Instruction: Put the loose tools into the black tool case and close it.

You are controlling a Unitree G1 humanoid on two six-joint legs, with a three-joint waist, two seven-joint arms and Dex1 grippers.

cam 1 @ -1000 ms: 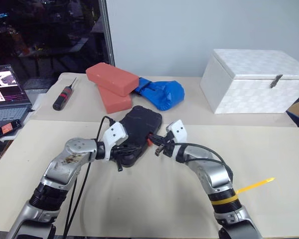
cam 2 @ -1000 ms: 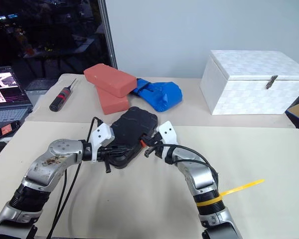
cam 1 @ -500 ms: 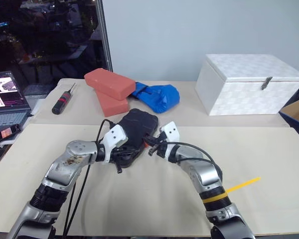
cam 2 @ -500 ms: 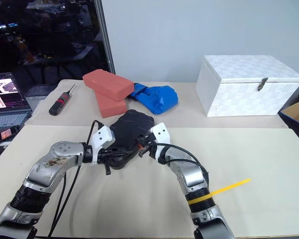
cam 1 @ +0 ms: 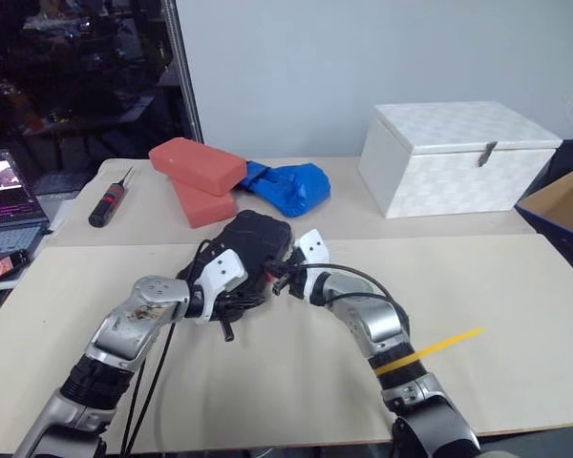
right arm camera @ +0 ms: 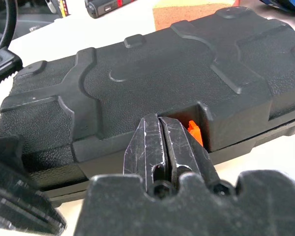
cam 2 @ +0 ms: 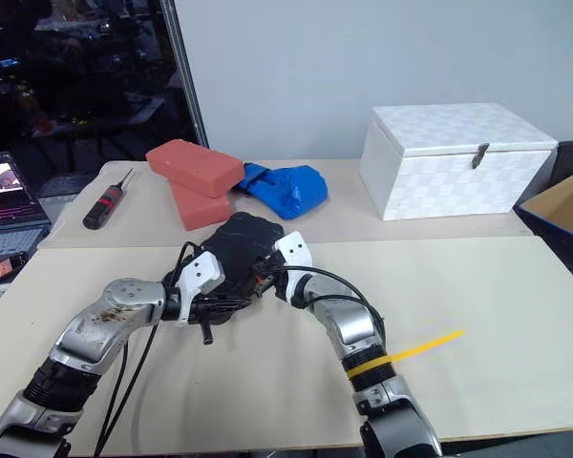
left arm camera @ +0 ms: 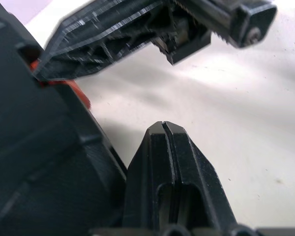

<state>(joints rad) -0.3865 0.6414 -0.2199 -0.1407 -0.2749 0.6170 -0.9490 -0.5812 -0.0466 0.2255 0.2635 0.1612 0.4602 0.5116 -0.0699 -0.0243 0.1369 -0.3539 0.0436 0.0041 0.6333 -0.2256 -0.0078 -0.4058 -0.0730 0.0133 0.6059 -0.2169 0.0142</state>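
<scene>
The black tool case [cam 1: 255, 239] lies shut on the table, lid down, its small orange latch [right arm camera: 194, 132] in a notch on the near edge. My right gripper [right arm camera: 160, 121] is shut, its tips pressed into that notch right beside the latch. My left gripper [left arm camera: 163, 126] is also shut and empty, resting by the case's near corner [left arm camera: 34, 162], close under the right gripper's fingers [left arm camera: 113, 34]. Both grippers meet at the case's front edge in the eye views: the left gripper [cam 1: 237, 303] and the right gripper [cam 1: 278, 279]. A loose tool is in view on the left.
Two red bricks [cam 1: 196, 167] and a blue bundle [cam 1: 288, 186] lie just behind the case. A white box [cam 1: 454, 157] stands at the back right, a cardboard box [cam 1: 563, 205] at the far right. A black tool with a red band [cam 1: 106, 202] and a laptop [cam 1: 5, 196] are on the left.
The camera has shifted. My right gripper has moved left and forward, up against the case's latch notch. The left gripper has sunk a little beside the case.
</scene>
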